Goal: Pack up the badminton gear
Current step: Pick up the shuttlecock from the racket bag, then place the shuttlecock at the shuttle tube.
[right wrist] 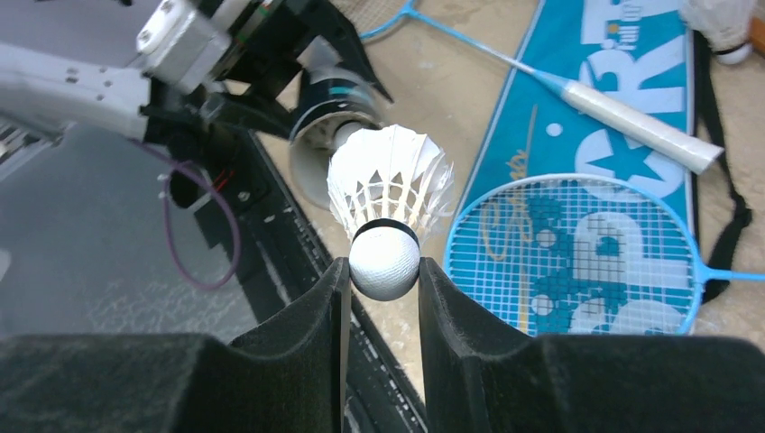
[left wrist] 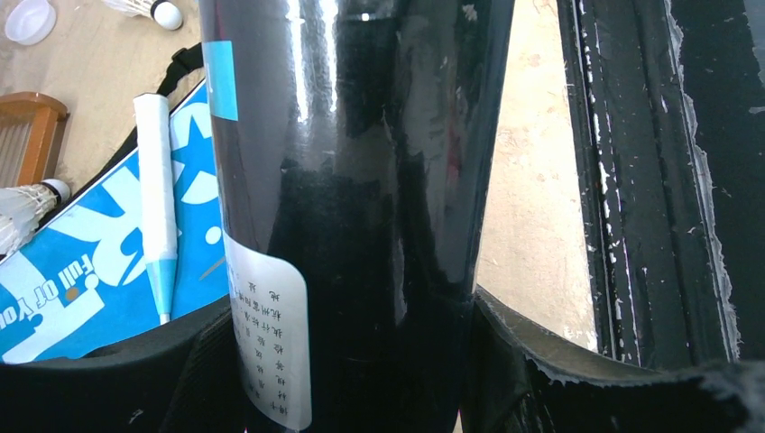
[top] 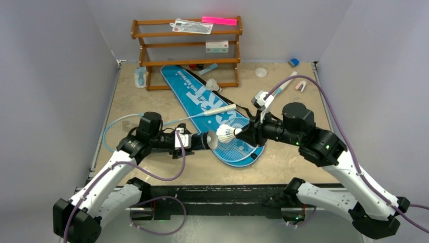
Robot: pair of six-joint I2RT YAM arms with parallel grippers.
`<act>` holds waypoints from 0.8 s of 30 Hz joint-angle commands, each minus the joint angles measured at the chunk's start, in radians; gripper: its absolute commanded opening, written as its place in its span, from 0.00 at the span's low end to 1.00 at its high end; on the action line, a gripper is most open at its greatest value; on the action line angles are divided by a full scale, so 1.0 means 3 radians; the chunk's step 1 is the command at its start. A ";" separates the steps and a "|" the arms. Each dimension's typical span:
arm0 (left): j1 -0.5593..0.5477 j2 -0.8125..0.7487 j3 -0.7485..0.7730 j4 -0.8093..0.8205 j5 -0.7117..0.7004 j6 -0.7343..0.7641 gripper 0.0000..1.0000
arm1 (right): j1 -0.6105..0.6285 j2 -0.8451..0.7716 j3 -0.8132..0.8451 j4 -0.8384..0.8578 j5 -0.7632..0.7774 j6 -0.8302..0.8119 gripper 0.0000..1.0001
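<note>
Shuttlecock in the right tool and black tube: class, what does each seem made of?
Shuttlecock: skirt looks like white feathers, separate ribbed vanes; base matte white, perhaps cork or foam. Black tube: glossy, probably plastic or coated card, given mirror-like reflections; pale label looks like paper.

Hardly any room is left between the open mouth of the black tube (top: 201, 140) and the shuttlecock (top: 227, 134) held just before it. The middle of the desk (top: 283, 167) is covered by the blue bag (top: 195, 93) and a racket (top: 238, 151) lying on it; the back is blocked by the wooden rack (top: 187, 62). Bare desk is left at the near edge and right.
</note>
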 commanded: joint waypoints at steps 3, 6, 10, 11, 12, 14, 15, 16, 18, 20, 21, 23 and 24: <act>0.0027 0.0006 0.0019 0.0052 0.0221 0.0111 0.25 | -0.0001 0.0084 0.0173 -0.0135 -0.0721 -0.0063 0.22; 0.0027 -0.0006 0.0017 0.0041 0.0272 0.0134 0.25 | 0.0001 0.0145 0.0162 -0.0139 -0.0852 -0.0040 0.22; 0.0026 0.0013 0.0017 -0.0006 0.0364 0.0206 0.25 | -0.0001 0.0181 0.0172 -0.0133 -0.0972 -0.0030 0.22; 0.0028 0.0020 0.0022 -0.0019 0.0384 0.0223 0.25 | 0.0001 0.0182 0.0168 -0.0128 -0.0992 -0.0025 0.22; 0.0027 0.0024 0.0025 -0.0030 0.0393 0.0227 0.25 | 0.0001 0.0184 0.0171 -0.0130 -0.0993 -0.0020 0.22; 0.0026 0.0022 0.0023 -0.0030 0.0414 0.0239 0.25 | -0.0001 0.0197 0.0172 -0.0132 -0.0982 -0.0017 0.22; 0.0026 0.0026 0.0022 -0.0035 0.0425 0.0240 0.25 | -0.0001 0.0205 0.0172 -0.0128 -0.0981 -0.0014 0.22; 0.0026 0.0026 0.0022 -0.0037 0.0433 0.0245 0.25 | 0.0002 0.0214 0.0172 -0.0126 -0.0986 -0.0010 0.22; 0.0026 0.0033 0.0022 -0.0042 0.0461 0.0251 0.25 | 0.0002 0.0222 0.0168 -0.0095 -0.1000 0.0003 0.21; 0.0026 0.0040 0.0031 -0.0059 0.0464 0.0260 0.25 | 0.0002 0.0229 0.0157 -0.0062 -0.1022 0.0014 0.21; 0.0026 0.0039 0.0032 -0.0062 0.0470 0.0264 0.24 | 0.0002 0.0238 0.0157 -0.0048 -0.1033 0.0016 0.21; 0.0026 0.0032 0.0033 -0.0068 0.0484 0.0276 0.24 | 0.0002 0.0259 0.0151 -0.0033 -0.1039 0.0021 0.21; 0.0026 0.0029 0.0033 -0.0072 0.0491 0.0279 0.24 | 0.0002 0.0269 0.0151 -0.0026 -0.1038 0.0023 0.21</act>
